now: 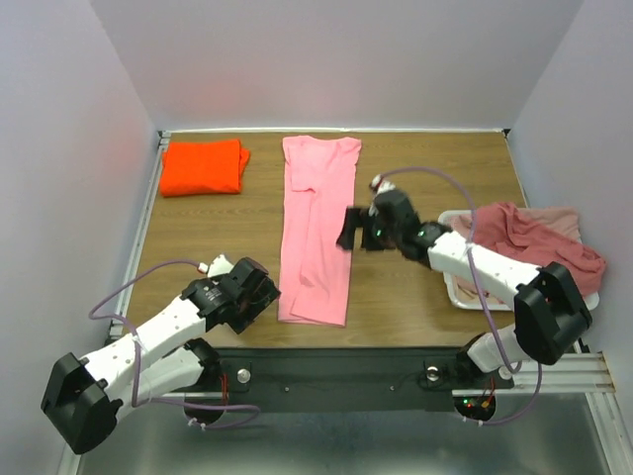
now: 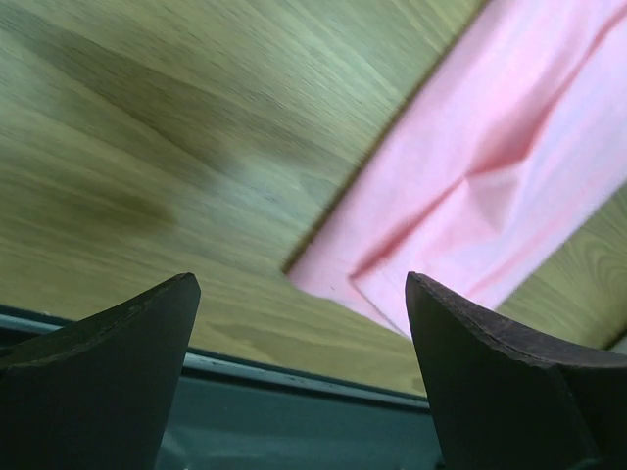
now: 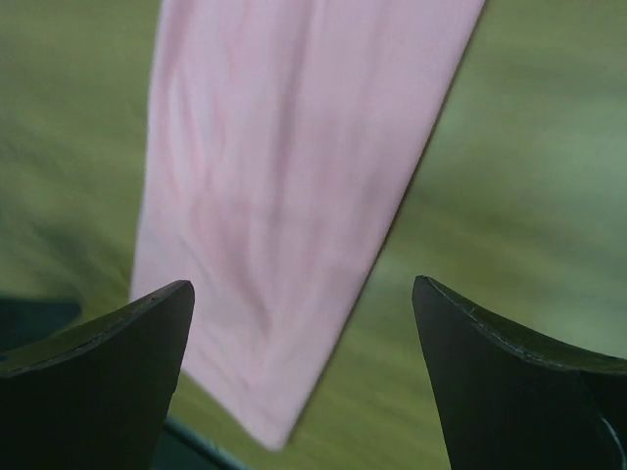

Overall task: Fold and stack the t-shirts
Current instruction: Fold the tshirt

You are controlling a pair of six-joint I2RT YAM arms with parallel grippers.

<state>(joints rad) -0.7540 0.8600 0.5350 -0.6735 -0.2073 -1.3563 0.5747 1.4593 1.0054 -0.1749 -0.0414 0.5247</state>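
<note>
Entry: light pink t-shirt [image 1: 316, 228], a long strip centred on the worktop [image 1: 213, 237]; left end effector [image 1: 265, 295] spread beside its near-left corner, right end effector [image 1: 349, 230] spread at its right edge; I would pinch both near corners level, then carry hem to collar squarely.

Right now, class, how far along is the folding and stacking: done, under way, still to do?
Done: the orange shirt lies folded far left. In hand: the light pink shirt is a long narrow strip, left claw and right claw open beside it. Left: fold it shorter, stack it, then the crumpled shirts in the white tray.
</note>
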